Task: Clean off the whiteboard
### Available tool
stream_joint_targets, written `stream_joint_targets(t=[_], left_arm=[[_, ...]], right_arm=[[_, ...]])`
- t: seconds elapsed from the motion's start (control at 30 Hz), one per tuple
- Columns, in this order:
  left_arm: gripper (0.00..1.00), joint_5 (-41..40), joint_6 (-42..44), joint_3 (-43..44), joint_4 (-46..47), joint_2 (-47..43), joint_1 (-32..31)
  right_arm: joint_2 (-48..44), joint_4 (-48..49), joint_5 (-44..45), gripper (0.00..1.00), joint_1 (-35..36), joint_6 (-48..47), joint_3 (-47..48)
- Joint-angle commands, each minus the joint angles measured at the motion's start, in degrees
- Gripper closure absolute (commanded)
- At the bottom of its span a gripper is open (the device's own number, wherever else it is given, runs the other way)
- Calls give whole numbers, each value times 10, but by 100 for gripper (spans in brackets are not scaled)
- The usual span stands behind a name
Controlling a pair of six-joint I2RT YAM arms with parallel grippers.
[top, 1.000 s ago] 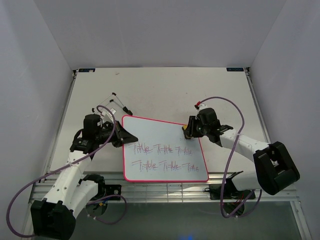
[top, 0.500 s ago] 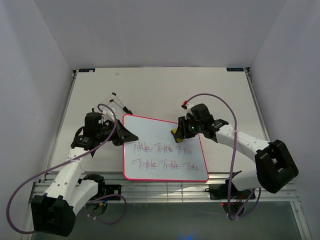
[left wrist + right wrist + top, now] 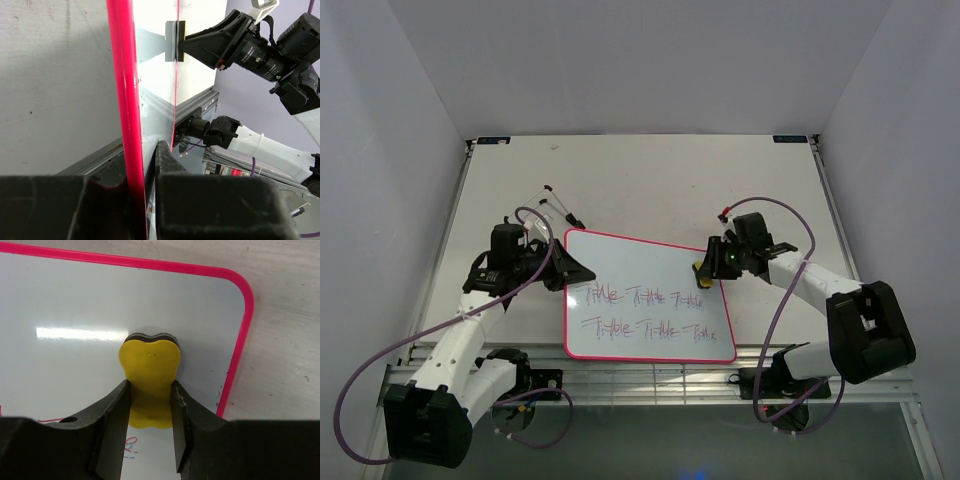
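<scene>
Whiteboard (image 3: 640, 262) tilts, left side raised off tabletop (image 3: 650, 180). Left end effector (image 3: 570, 268) clamps its left frame; right end effector (image 3: 150, 386) pinches yellow eraser (image 3: 150, 355) on far-right corner. Wiping step; next needs sweeping left-near across handwriting (image 3: 645, 312).

Reaches forward with the left arm (image 3: 470, 330), wrist turned inward; clamps the left gripper (image 3: 141, 167) on the board's (image 3: 650, 262) left edge. Folds the right arm (image 3: 810, 285) inward, elbow out; pinches the eraser (image 3: 150, 357) in the right gripper (image 3: 150, 384).
</scene>
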Motion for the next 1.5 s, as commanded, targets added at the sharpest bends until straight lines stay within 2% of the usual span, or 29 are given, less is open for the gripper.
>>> stream_joint_targets(t=[0.0, 0.13, 0.27, 0.4, 0.6, 0.67, 0.73, 0.83, 0.93, 1.1, 1.23, 1.33, 1.47], left_arm=[[100, -307, 157, 15, 32, -10, 14], [100, -323, 153, 17, 27, -18, 14], [100, -318, 154, 16, 28, -13, 14], [100, -320, 154, 17, 28, -14, 15], [100, -340, 151, 19, 22, -17, 15], [100, -335, 151, 18, 23, -17, 14], [100, -313, 154, 15, 31, -16, 15], [100, -257, 161, 12, 50, -15, 14], [100, -240, 162, 8, 57, -16, 14], [100, -232, 163, 5, 60, -20, 14], [100, -239, 162, 6, 58, -19, 14], [100, -253, 157, 7, 54, -20, 14], [100, -250, 151, 6, 59, -22, 14]], right_arm=[[52, -111, 36, 68, -5, -30, -34], [88, -109, 55, 68, -22, -33, -27], [102, -86, 10, 68, -22, -45, -20], [108, -106, 66, 68, -23, -50, -6], [125, -115, 95, 68, -24, -49, 7], [125, -116, 86, 68, -24, -51, 17], [121, -100, 35, 68, -18, -50, 24], [124, -86, -17, 68, 49, -39, 61], [154, -88, -39, 68, 114, -22, 134], [247, -130, -12, 68, 193, -2, 300], [291, -154, -6, 68, 256, 5, 385], [296, -156, -10, 68, 288, 10, 406], [262, -138, -14, 68, 320, 21, 380]])
